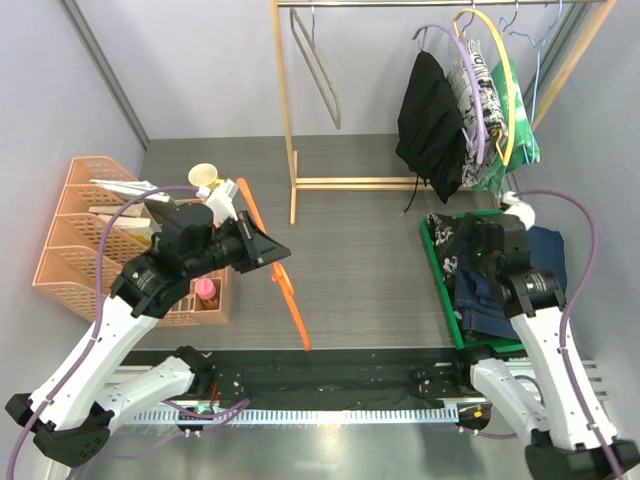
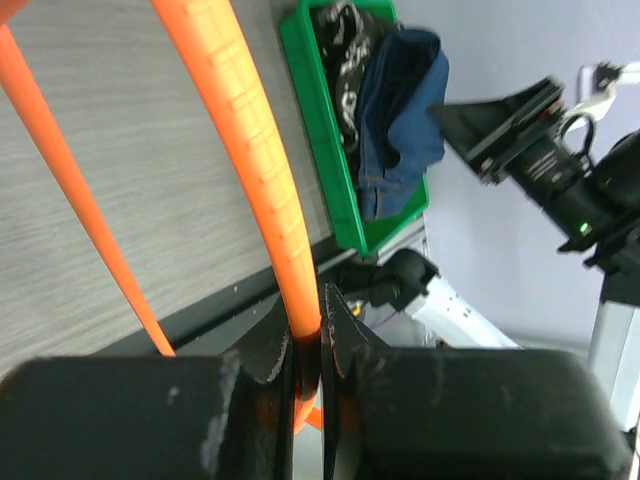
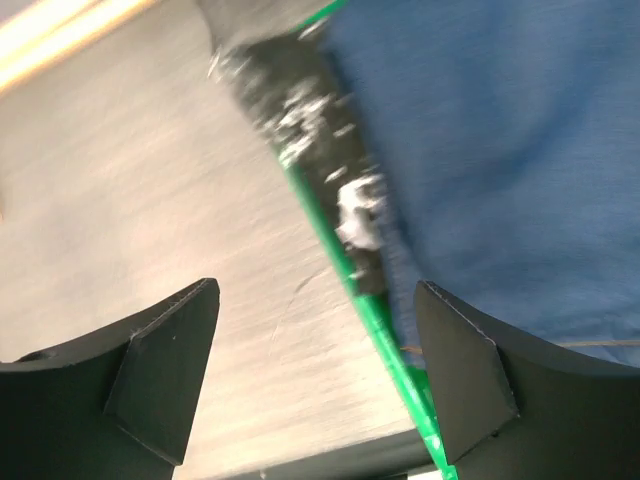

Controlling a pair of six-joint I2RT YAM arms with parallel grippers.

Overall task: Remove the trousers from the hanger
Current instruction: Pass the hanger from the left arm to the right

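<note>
- Clamping my left gripper (image 2: pixel 308 335) on an orange hanger (image 2: pixel 250 130).
- My right gripper (image 3: pixel 316 375) gapes over crumpled navy denim trousers (image 3: pixel 500 150) and a marbled pair (image 3: pixel 295 100).

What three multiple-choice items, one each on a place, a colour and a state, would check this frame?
1. Where does the navy denim garment lie?
A. Over the rail.
B. In the green tray.
C. In the peach file rack.

2. What colour is the hanger in the left pincer?
A. Orange.
B. Purple.
C. Yellow.

3. How does the right pincer stand?
A. Shut on the denim.
B. Shut on a hanger.
C. Open, holding nothing.

Answers:
1 B: the denim lies inside the tray's green walls.
2 A: the left wrist view shows the pincer clamped on an orange bar.
3 C: the right wrist view shows it spread wide over the tray's edge, with nothing between.
</note>
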